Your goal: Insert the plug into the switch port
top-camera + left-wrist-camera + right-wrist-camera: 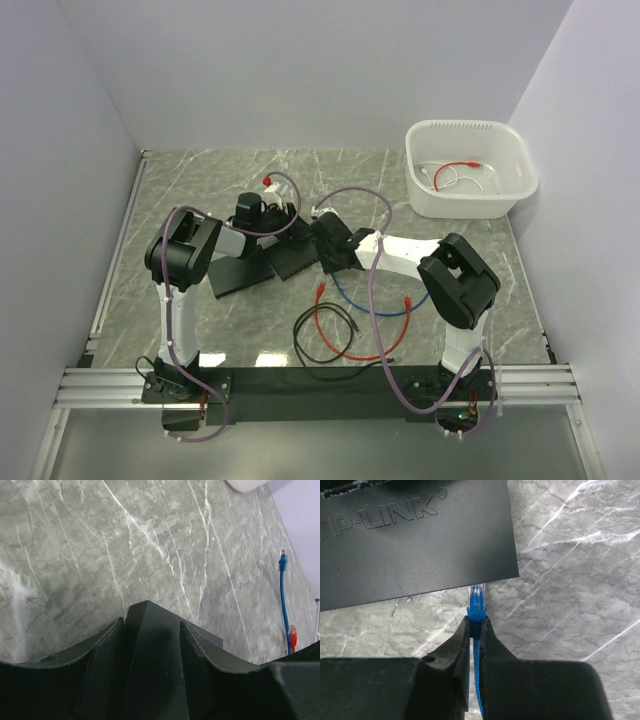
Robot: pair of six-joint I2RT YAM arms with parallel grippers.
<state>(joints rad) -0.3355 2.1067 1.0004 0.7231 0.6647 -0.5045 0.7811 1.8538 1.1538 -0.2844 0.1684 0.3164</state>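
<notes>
Plug (476, 596) tip at switch (415, 535) edge, pinched in right pincer (475, 626), arm stretched low; left pincer (151, 627) half open around switch.

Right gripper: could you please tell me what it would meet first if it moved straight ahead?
The black switch: the blue plug held in the right gripper would reach its near edge first, though no port shows here.

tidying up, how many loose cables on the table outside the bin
3: blue cable in the right gripper by the switch; red cable and black cable crossing each other nearby.
</notes>
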